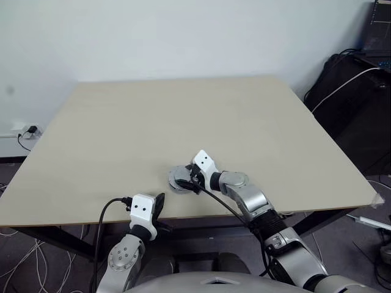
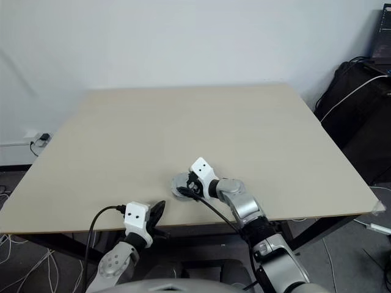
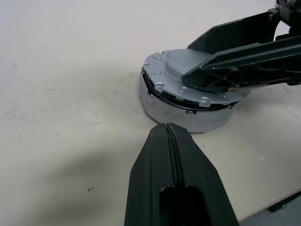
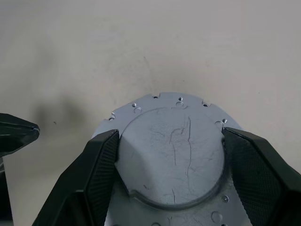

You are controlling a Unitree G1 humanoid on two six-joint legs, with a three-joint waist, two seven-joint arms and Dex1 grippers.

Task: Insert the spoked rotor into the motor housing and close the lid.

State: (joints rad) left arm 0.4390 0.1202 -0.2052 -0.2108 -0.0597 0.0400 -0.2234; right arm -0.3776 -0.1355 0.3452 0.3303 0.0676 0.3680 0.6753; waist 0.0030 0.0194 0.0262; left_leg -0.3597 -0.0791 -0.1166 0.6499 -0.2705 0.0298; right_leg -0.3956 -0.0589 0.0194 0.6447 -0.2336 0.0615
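Lid on the housing, flanked by the right hand near the table's near edge

At the near edge of the table, the left hand is held closed and empty, just short of the assembly. Just beyond it, the lid is seen seated, slightly askew, on the motor housing, and its raised hub is straddled by the right hand, jaws apart at either side. The right hand is judged the nearer; the lid lies directly beneath it.

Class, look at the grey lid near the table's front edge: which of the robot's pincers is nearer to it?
The right. The right pincer straddles the lid, one finger on either side. The left pincer, shut, sits just short of it.
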